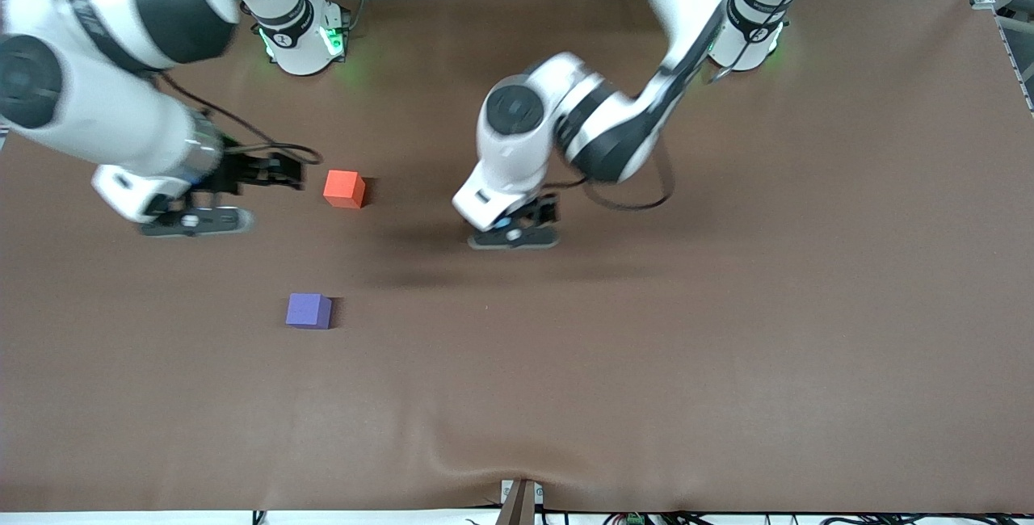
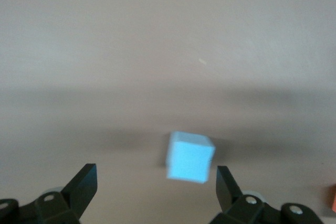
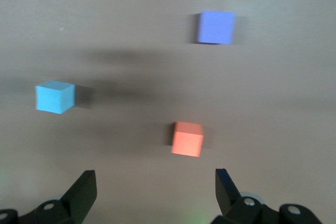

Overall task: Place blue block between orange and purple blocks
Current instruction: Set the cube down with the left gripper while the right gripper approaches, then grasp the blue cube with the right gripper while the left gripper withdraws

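Note:
The blue block (image 2: 190,157) lies on the brown table under my left gripper (image 2: 156,177), which is open and hangs over it; the block sits close to one finger. In the front view the left gripper (image 1: 517,230) hides the blue block. The orange block (image 1: 344,188) lies toward the right arm's end. The purple block (image 1: 308,311) lies nearer the front camera than the orange one. My right gripper (image 1: 198,214) is open and empty, beside the orange block. The right wrist view shows the blue block (image 3: 55,96), the orange block (image 3: 187,138) and the purple block (image 3: 216,27) apart from each other.
The brown table cover (image 1: 727,307) has a small wrinkle at its front edge. The two arm bases stand along the table's back edge. A sliver of the orange block (image 2: 332,198) shows at the edge of the left wrist view.

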{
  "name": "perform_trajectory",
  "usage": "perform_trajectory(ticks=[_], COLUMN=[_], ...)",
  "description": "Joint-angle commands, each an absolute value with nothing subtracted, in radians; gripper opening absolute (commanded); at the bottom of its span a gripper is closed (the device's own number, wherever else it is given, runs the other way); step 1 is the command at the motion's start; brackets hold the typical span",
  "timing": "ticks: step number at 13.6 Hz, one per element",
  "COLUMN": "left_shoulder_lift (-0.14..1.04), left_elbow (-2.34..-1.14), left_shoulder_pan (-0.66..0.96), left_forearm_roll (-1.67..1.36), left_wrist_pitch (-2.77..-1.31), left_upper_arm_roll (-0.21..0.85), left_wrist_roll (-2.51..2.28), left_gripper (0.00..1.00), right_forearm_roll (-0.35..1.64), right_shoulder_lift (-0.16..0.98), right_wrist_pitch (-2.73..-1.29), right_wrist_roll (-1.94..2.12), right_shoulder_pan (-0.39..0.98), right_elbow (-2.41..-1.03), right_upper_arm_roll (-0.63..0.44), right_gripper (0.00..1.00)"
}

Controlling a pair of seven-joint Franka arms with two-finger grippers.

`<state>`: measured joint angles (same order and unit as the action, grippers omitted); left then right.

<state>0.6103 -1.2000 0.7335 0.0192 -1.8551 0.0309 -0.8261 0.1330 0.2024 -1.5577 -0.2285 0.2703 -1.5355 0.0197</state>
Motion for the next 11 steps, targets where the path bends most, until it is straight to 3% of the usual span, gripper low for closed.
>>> perform_trajectory(ticks=[1, 7, 11], left_shoulder_lift=[0.404, 0.194, 0.097], left_elbow=[-1.273, -1.278, -1.336], left_shoulder_pan=[0.655, 0.382, 0.210], left_forearm_roll=[0.040, 0.058, 0.046], left_wrist_pitch=[-1.686, -1.528, -1.482], left_upper_arm_roll=[0.002, 0.000, 0.011], left_wrist_roll=[-0.845, -0.550, -0.355], left_gripper=[1.00, 1.00, 1.00], right_forearm_roll=[0.244, 0.239, 0.157], right_shoulder_lift=[0.273, 0.480, 0.589], right_wrist_pitch=[-1.604, -1.946, -2.060], right_wrist_roll=[-0.247, -0.573, -0.603], right_shoulder_pan=[0.326, 0.593, 0.686], right_elbow=[-1.534, -1.549, -1.560], right_upper_arm_roll=[0.009, 0.008, 0.005], right_gripper=[1.00, 1.00, 1.00])
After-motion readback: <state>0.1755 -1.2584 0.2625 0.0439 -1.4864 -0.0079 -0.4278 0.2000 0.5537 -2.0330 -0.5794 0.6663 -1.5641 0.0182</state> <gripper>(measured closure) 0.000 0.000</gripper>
